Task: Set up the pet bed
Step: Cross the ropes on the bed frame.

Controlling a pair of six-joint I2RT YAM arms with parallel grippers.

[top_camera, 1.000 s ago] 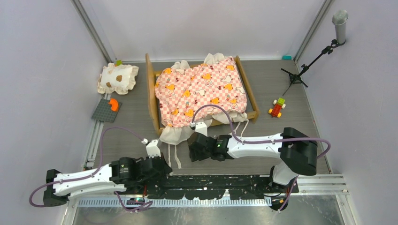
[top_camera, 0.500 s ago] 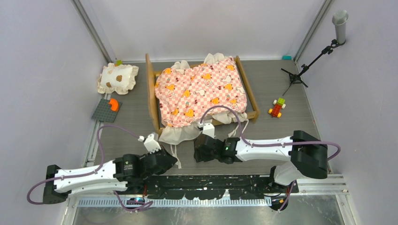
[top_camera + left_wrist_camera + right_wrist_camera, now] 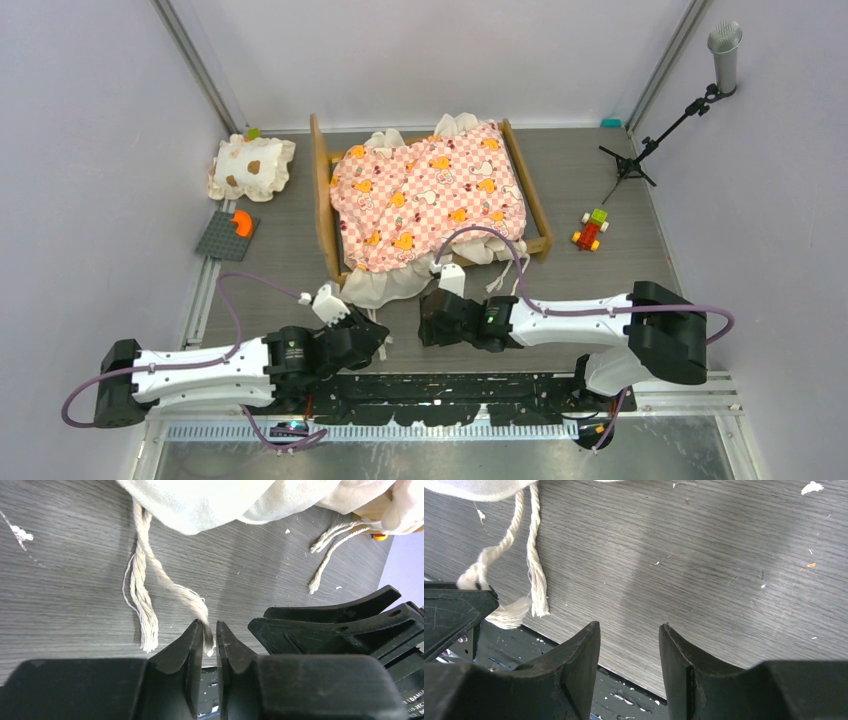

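Observation:
The pet bed (image 3: 322, 200), a light-wood frame, stands at the middle back with its pink checkered mattress (image 3: 430, 190) lying askew on it. A cream ruffle (image 3: 375, 288) spills over the near corner. Cream tie cords (image 3: 165, 577) trail from the ruffle across the grey floor. My left gripper (image 3: 378, 335) (image 3: 209, 625) sits low at the frayed end of one cord; its jaws stand a narrow slit apart, the cord tip resting loosely against the left finger (image 3: 192, 645). Just to its right, my right gripper (image 3: 428, 318) (image 3: 630, 625) is open over bare floor, holding nothing.
A small cream spotted pillow (image 3: 252, 167) lies at the back left, with a grey baseplate (image 3: 222, 240) carrying an orange piece below it. A small block toy (image 3: 591, 230) and a microphone stand (image 3: 650, 140) are on the right. The black base rail (image 3: 450, 385) runs along the near edge.
My left arm has swung right and its jaws have parted slightly from shut on the cord. The right arm has moved only a little to the right.

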